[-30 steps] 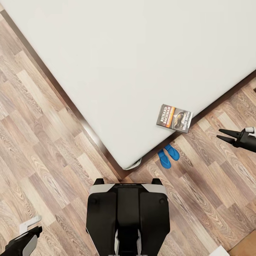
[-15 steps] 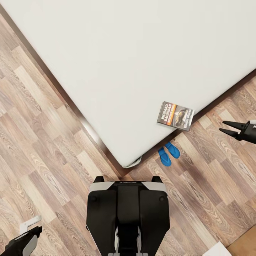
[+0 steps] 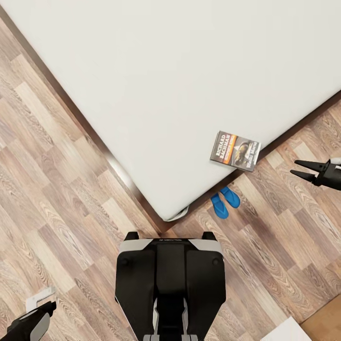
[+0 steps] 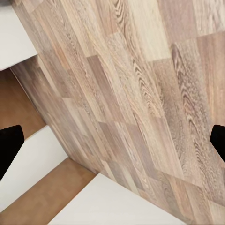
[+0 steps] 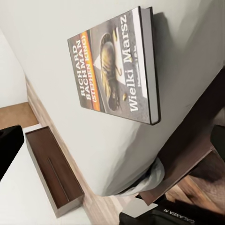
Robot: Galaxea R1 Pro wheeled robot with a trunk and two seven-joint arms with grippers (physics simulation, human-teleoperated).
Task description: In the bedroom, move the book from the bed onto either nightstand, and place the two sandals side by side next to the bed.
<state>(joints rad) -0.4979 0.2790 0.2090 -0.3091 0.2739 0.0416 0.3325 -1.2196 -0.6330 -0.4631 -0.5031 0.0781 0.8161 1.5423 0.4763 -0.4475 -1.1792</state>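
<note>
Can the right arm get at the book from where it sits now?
Probably yes. The right gripper, open, points at the book, which lies at the bed's edge with bare floor between them.

The bed (image 3: 180, 71) was big, with a plain light-grey top and a dark wood frame. One corner pointed down at 6 o'clock. The book (image 3: 235, 151) lay flat on the bed, close to the edge at 4 o'clock, cover up. The floor (image 3: 57, 189) was pale wood planks. Two blue sandals (image 3: 225, 203) lay on the floor side by side, just beside the bed, at 6 o'clock from the book.
</note>
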